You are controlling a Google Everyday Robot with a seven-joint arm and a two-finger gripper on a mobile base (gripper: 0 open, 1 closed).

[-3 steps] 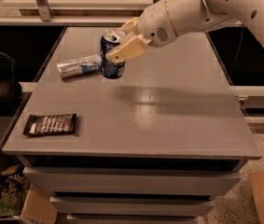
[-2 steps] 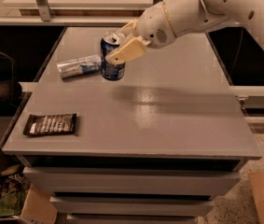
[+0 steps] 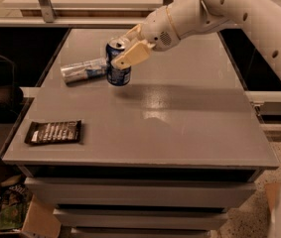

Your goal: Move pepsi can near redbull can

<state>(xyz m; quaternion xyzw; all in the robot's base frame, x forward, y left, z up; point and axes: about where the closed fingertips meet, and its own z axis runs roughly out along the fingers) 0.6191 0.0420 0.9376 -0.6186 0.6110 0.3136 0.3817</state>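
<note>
Here we are over the grey table (image 3: 179,123), my white arm (image 3: 219,9) reaching in from the right toward its far left part, and my gripper (image 3: 120,51) is pinching the pepsi can (image 3: 119,77): one pale finger lies across the front of it, the other sits behind the rim. The can stands upright, perhaps tilted a touch, and its base is right at the tabletop; I can't tell whether it is resting there or just clear of it. Right beside it, on the left, the redbull can (image 3: 83,70) lies on its side with its near end almost touching the blue one, maybe touching. So by my reckoning this is the closing step: the carry is done and the can is where it belongs. The next move calls for a gentle one. Settle the base flat, spread the fingers without nudging it, and lift straight away, because a bump here could send the lying can rolling. Down at the front left corner the dark snack packet (image 3: 54,131) lies flat, well out of it. Against a second ago, both neighbours sit in the same spots, but my arm has clearly shifted, bringing can and grip a little lower.
</note>
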